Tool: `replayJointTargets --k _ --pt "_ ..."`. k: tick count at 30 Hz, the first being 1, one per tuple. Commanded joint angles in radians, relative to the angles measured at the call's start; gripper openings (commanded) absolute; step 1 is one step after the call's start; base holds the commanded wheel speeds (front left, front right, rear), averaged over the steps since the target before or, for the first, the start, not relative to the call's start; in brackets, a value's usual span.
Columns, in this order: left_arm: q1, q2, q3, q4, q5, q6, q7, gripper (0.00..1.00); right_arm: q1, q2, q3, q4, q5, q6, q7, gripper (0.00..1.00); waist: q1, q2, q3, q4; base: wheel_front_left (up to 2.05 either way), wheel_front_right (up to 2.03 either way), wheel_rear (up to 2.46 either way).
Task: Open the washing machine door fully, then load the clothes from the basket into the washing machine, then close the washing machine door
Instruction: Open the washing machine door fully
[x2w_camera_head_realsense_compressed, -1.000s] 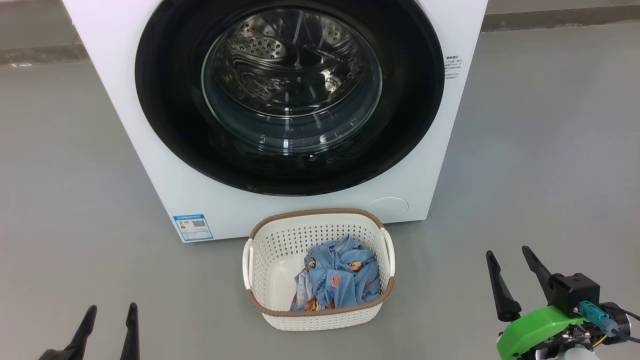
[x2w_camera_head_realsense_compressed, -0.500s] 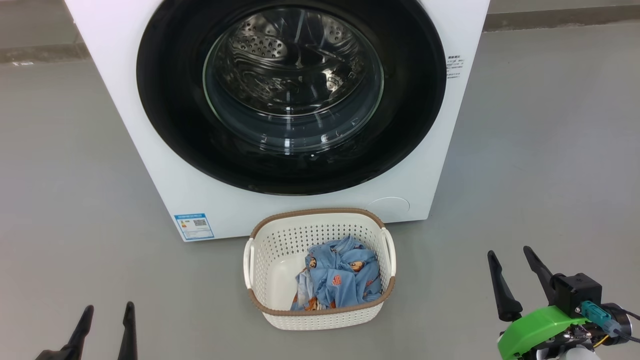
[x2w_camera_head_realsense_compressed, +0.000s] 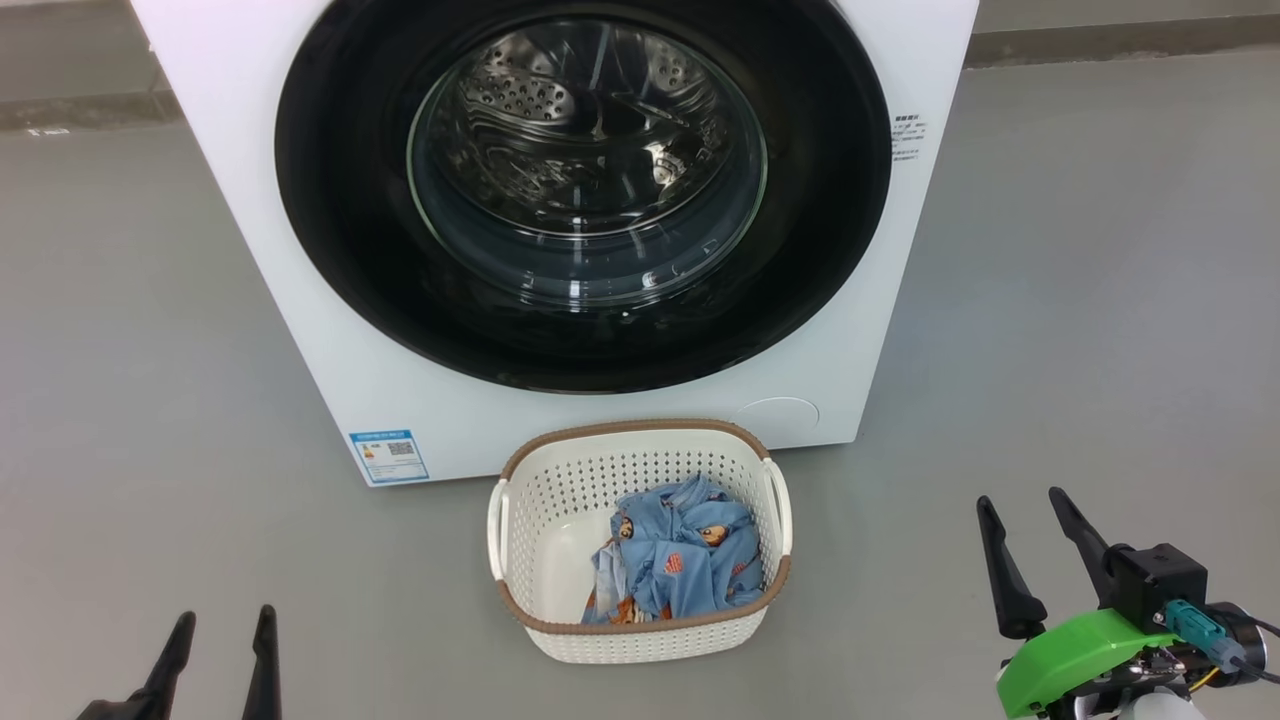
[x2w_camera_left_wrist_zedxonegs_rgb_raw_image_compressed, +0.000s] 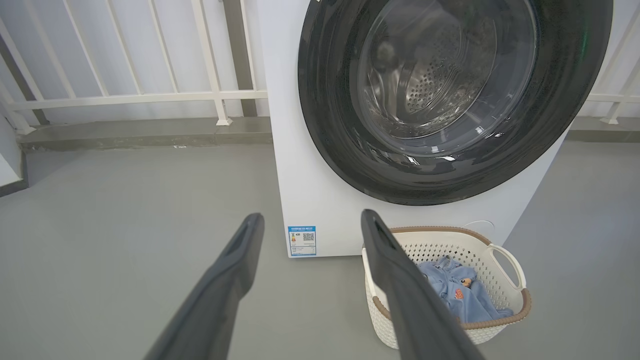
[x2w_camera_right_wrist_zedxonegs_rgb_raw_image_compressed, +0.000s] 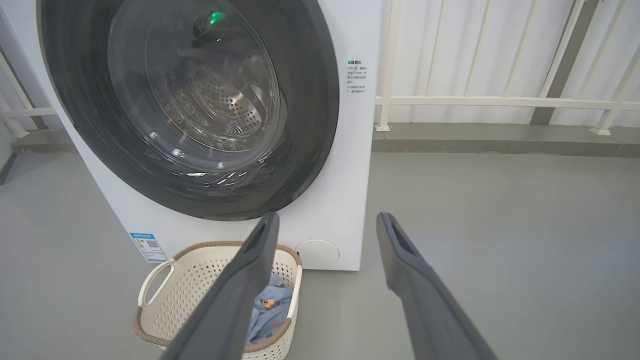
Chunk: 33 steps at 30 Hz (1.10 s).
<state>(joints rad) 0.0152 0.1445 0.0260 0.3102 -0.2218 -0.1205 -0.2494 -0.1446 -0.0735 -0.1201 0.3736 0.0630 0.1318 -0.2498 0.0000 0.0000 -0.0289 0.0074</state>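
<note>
Nearest the robot, the left end effector (x2w_camera_head_realsense_compressed: 225, 618) is hanging low at the lower left and the right end effector (x2w_camera_head_realsense_compressed: 1022, 502) at the lower right. Both are standing with fingers spread wide, holding nothing and touching nothing. Between them and a little farther out, the basket (x2w_camera_head_realsense_compressed: 640, 645) is sitting on the floor (x2w_camera_head_realsense_compressed: 1100, 300), just in front of the washing machine (x2w_camera_head_realsense_compressed: 330, 380). The clothes (x2w_camera_head_realsense_compressed: 680, 560) are lying bunched in its right half. Beyond and above the basket, the washing machine door (x2w_camera_head_realsense_compressed: 340, 200) is lying flush against the machine front, apparently shut, so the opening step is not yet begun. The door is facing the robot squarely, up and ahead of both end effectors and well apart from each. In the right wrist view its right rim is lying up and to the left of the fingers; in the left wrist view it is lying up and to the right. The right end effector is looking slightly nearer the machine. Which rim carries the catch cannot be told.
</note>
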Motion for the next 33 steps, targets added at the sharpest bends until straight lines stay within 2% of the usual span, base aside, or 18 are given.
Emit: replayJointTargets --k 1,10,25,33 --pt "-0.041 0.027 0.030 -0.024 0.006 -0.008 -0.012 1.00 -0.026 -0.006 0.019 -0.029 -0.006 -0.001 -0.012 1.00 0.0000 0.0000 -0.001 0.001 0.06 0.06 -0.11" --pt "-0.039 0.027 0.035 -0.023 0.019 -0.009 -0.012 1.00 -0.020 -0.006 0.015 -0.034 -0.007 -0.001 -0.012 1.00 0.0000 0.0000 -0.006 0.001 0.45 0.45 -0.90" --pt "-0.041 0.016 0.054 -0.049 0.004 -0.010 -0.012 1.00 -0.016 -0.005 0.017 -0.040 0.002 -0.001 -0.012 1.00 0.0000 0.0000 -0.001 -0.006 1.13 1.13 -2.27" --pt "-0.043 0.021 0.045 -0.051 0.000 -0.010 -0.012 1.00 -0.017 -0.003 0.014 -0.045 -0.004 -0.001 -0.012 1.00 0.0000 0.0000 0.005 -0.005 0.69 0.69 -1.38"
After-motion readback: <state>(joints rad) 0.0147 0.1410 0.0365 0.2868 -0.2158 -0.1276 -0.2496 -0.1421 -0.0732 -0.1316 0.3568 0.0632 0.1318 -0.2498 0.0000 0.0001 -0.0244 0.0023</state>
